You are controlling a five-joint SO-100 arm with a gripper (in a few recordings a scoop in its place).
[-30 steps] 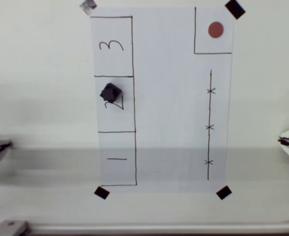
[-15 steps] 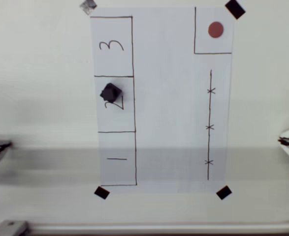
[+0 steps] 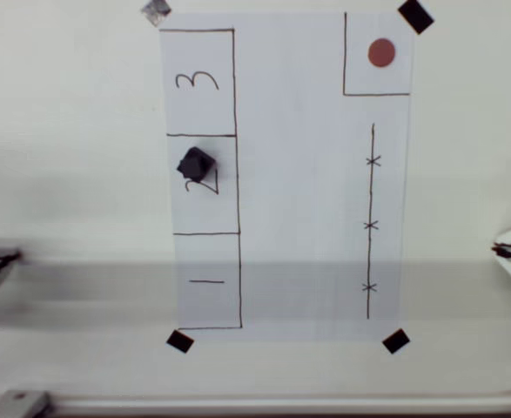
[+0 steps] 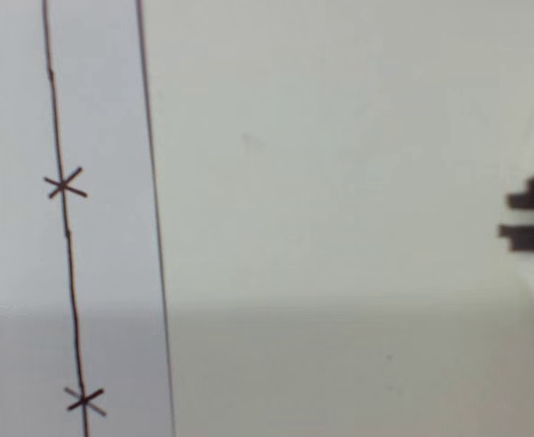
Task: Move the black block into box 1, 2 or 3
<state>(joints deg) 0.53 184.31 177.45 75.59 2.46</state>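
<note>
One black block (image 3: 196,163) sits in box 2 (image 3: 203,184) near the paper's (image 3: 299,174) left edge, while the gripper (image 3: 509,251) hangs off its right edge, shut and empty.

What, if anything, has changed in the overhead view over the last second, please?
Nothing has visibly changed. The small matte black cube sits as before in the pen-drawn rectangle marked 2 on the white paper sheet.

Matt black block (image 3: 196,163), smooth paper (image 3: 299,174)
</note>
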